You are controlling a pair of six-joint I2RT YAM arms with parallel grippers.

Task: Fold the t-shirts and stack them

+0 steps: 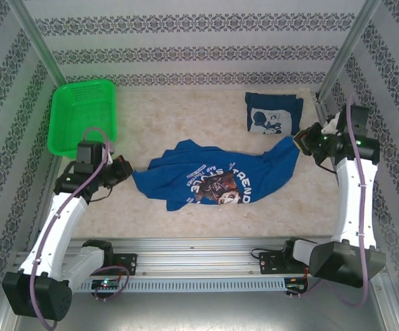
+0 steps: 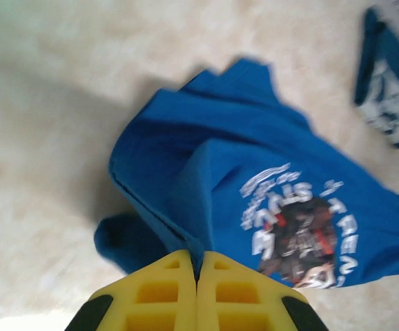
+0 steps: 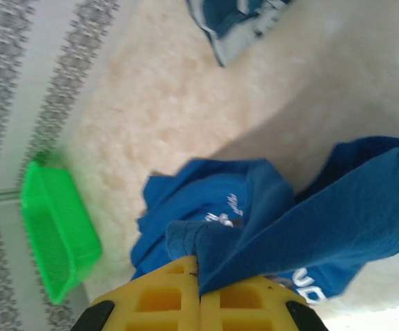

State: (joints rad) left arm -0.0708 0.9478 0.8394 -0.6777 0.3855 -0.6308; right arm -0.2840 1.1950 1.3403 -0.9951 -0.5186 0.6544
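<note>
With left fingers [image 2: 161, 293] and right fingers [image 3: 244, 303] each clamped on the t-shirt [image 1: 213, 176] stretched between them, pulling apart evenly should spread it flat on the surface [image 1: 186, 114].

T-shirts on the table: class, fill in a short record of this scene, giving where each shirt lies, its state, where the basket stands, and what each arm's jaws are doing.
spread shirt: centre, unfolded, rumpled, print facing up
folded shirt: far right, folded, lying apart from the other
basket: far left corner, green mesh
left jaws: shut on the spread shirt's left edge
right jaws: shut on the spread shirt's right corner
</note>
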